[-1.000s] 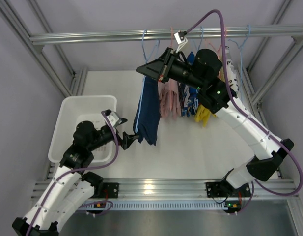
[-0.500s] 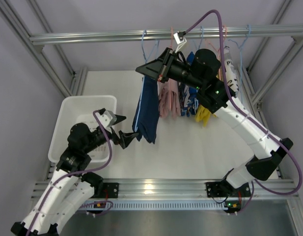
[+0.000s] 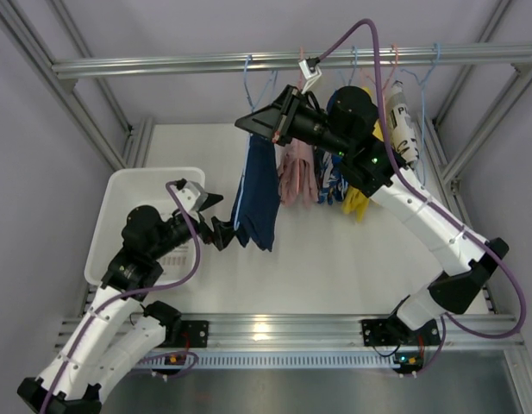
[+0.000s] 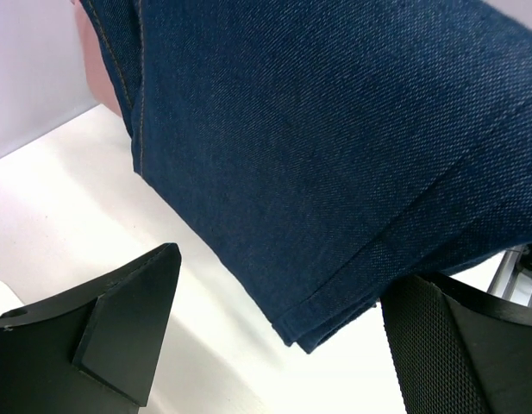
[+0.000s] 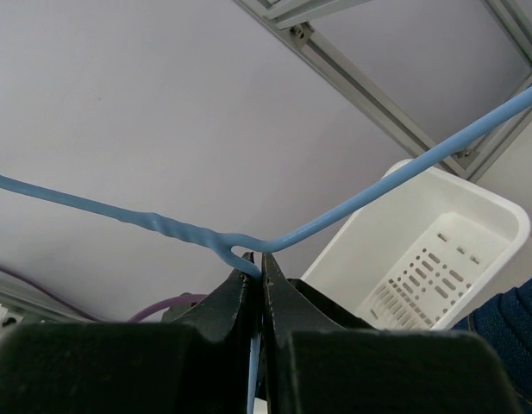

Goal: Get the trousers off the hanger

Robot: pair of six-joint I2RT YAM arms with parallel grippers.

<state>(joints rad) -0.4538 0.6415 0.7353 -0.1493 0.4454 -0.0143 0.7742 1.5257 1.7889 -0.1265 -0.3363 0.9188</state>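
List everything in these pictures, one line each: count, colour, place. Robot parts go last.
navy trousers: one, dark blue, hanging at the left end of the row
pink trousers: one, pale pink, just right of the navy pair
patterned garment: one, blue and white, right of the pink pair
yellow garment: one, bright yellow, right of the patterned garment
blue hangers: three, light blue wire
rail: one, silver, across the back
basket: one, white, left side of the table
table: one, white
left fingers: black, open either side of the navy hem
right fingers: black, shut on a blue hanger
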